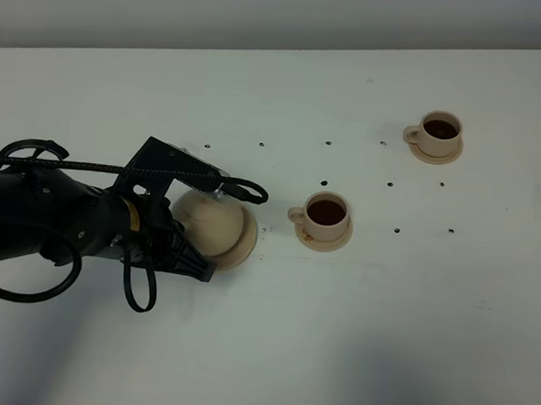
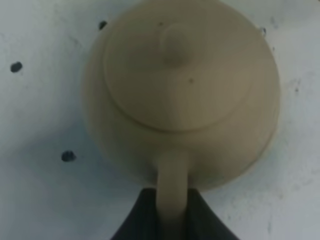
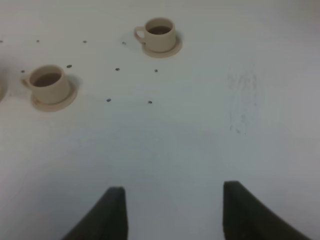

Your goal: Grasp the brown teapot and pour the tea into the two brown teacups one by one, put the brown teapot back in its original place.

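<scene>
The brown teapot (image 1: 212, 221) sits upright over its wide saucer (image 1: 248, 244) at the left of the table; I cannot tell if it rests on it. In the left wrist view the teapot (image 2: 180, 85) shows from above, lid on. My left gripper (image 2: 172, 215) is shut on its loop handle (image 2: 172, 185), and it also shows in the high view (image 1: 179, 229). The near teacup (image 1: 326, 215) and the far teacup (image 1: 437, 132) stand on small saucers and both hold dark tea. My right gripper (image 3: 172, 210) is open and empty above bare table, away from both cups (image 3: 47, 82) (image 3: 160, 32).
The white table (image 1: 354, 336) carries small dark dots around the cups. The left arm's black cables (image 1: 136, 291) loop beside the teapot. The right arm does not show in the high view.
</scene>
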`<action>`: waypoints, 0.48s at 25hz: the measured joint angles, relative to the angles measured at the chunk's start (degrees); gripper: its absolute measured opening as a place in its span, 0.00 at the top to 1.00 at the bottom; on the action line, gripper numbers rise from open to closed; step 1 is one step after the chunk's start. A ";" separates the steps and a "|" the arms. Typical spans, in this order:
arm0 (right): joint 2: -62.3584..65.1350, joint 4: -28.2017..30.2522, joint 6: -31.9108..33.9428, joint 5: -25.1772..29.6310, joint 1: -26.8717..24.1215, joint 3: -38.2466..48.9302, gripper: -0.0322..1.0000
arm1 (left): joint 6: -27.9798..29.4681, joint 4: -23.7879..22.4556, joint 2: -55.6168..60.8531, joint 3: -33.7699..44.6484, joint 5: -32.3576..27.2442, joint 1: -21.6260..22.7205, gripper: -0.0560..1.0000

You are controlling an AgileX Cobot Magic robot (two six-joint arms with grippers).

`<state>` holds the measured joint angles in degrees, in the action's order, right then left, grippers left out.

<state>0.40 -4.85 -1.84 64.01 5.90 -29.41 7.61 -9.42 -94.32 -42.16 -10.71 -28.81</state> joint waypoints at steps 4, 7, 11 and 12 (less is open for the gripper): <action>0.00 0.00 0.00 0.00 0.00 0.00 0.56 | 0.00 0.20 0.00 0.00 -1.09 -0.06 0.83; 0.00 0.00 0.00 0.00 0.00 0.00 0.56 | 0.00 0.20 0.00 0.00 -1.38 -0.06 0.83; 0.00 0.00 0.00 0.00 0.00 0.00 0.56 | 0.00 0.20 0.00 0.00 -1.56 -0.06 0.83; 0.00 0.00 0.00 0.00 0.00 0.00 0.56 | 0.00 0.20 0.00 0.00 -1.60 -0.06 0.83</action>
<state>0.40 -4.85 -1.84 64.01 5.90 -29.41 7.61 -9.22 -94.32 -42.16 -12.32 -28.87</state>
